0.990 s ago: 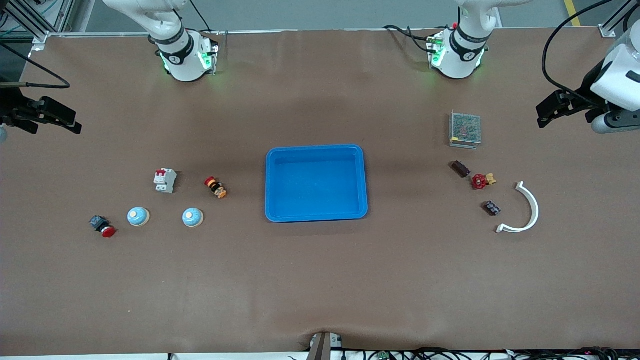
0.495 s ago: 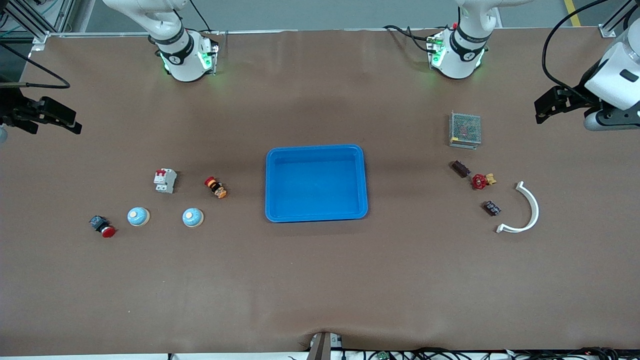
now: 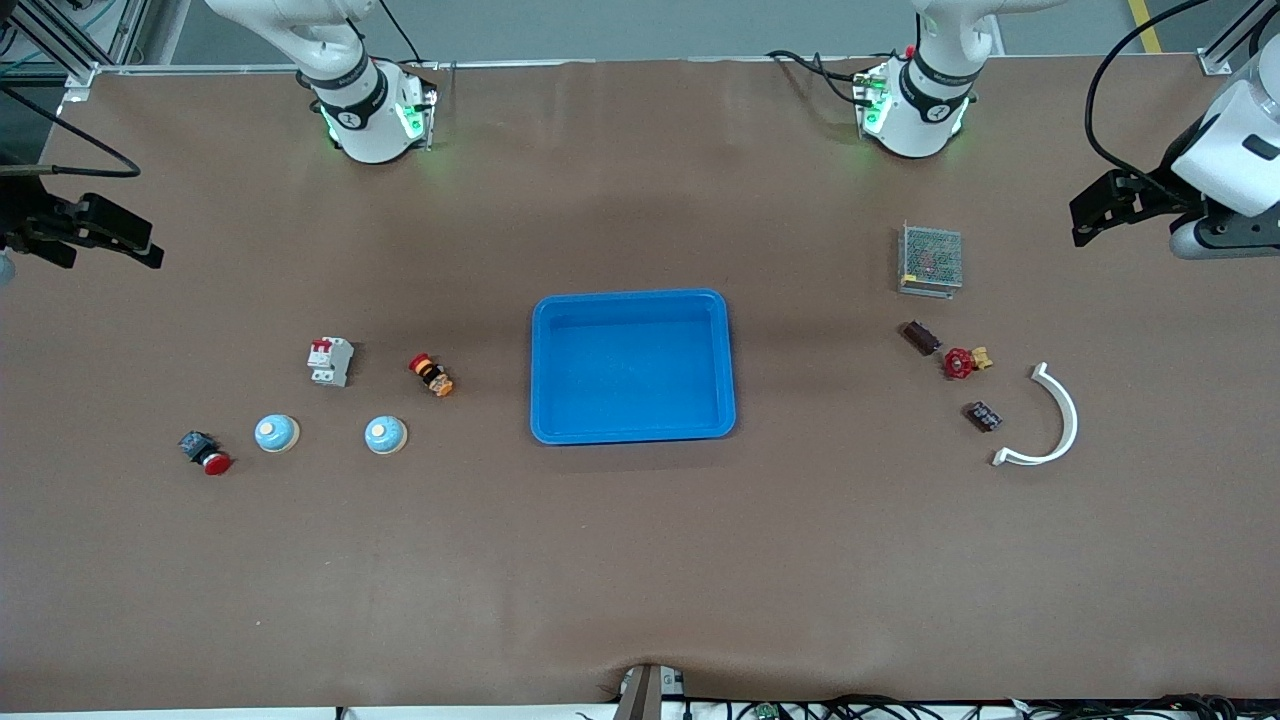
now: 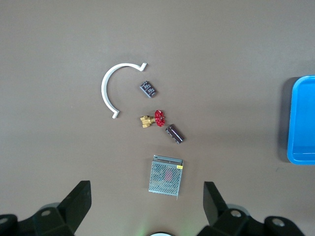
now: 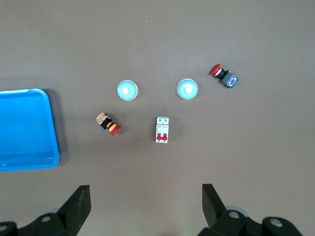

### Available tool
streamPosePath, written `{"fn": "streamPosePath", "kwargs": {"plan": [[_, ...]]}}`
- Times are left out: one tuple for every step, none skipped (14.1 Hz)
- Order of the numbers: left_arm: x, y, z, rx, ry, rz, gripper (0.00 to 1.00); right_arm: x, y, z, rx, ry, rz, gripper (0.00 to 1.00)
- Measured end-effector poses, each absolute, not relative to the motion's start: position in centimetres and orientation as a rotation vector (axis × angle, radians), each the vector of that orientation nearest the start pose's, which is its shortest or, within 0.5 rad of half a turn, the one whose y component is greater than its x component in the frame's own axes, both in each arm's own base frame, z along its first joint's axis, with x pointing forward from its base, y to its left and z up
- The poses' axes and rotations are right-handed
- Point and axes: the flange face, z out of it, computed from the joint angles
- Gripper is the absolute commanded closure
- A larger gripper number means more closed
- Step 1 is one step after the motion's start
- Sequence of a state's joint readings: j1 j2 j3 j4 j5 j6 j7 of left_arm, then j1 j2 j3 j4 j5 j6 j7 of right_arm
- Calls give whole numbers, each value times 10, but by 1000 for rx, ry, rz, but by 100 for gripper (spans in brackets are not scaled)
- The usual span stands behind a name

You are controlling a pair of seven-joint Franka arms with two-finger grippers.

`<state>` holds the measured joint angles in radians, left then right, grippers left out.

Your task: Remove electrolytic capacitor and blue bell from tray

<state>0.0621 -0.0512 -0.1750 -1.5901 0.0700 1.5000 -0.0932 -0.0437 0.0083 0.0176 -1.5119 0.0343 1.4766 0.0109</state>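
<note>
Two light-blue bells (image 3: 275,433) (image 3: 385,435) sit on the table toward the right arm's end; they also show in the right wrist view (image 5: 187,89) (image 5: 127,90). A dark brown cylindrical capacitor (image 3: 920,337) lies toward the left arm's end and shows in the left wrist view (image 4: 174,134). A blue tray (image 3: 632,300) stands empty mid-table. My left gripper (image 3: 1080,222) is open and empty, high over the table's edge at the left arm's end (image 4: 147,201). My right gripper (image 3: 152,248) is open and empty, high over the right arm's end (image 5: 145,201).
By the capacitor: a mesh power supply box (image 3: 930,259), a red valve (image 3: 963,362), a small dark module (image 3: 983,416), a white curved piece (image 3: 1050,420). By the bells: a white circuit breaker (image 3: 330,361), a small red-and-orange button (image 3: 431,375), a red push button (image 3: 205,453).
My left gripper has shifted slightly toward the robots' bases. The right arm and all things on the table have not moved.
</note>
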Motion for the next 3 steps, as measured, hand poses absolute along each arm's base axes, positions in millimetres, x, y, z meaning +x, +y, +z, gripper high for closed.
{"fn": "streamPosePath", "kwargs": {"plan": [[529, -55, 638, -3059, 24, 45, 0, 548, -10, 640, -3106, 54, 59, 0], [529, -55, 640, -3059, 24, 40, 0, 549, -11, 640, -3106, 55, 49, 0], [529, -55, 642, -3060, 24, 33, 0, 549, -11, 641, -3107, 58, 43, 0]]}}
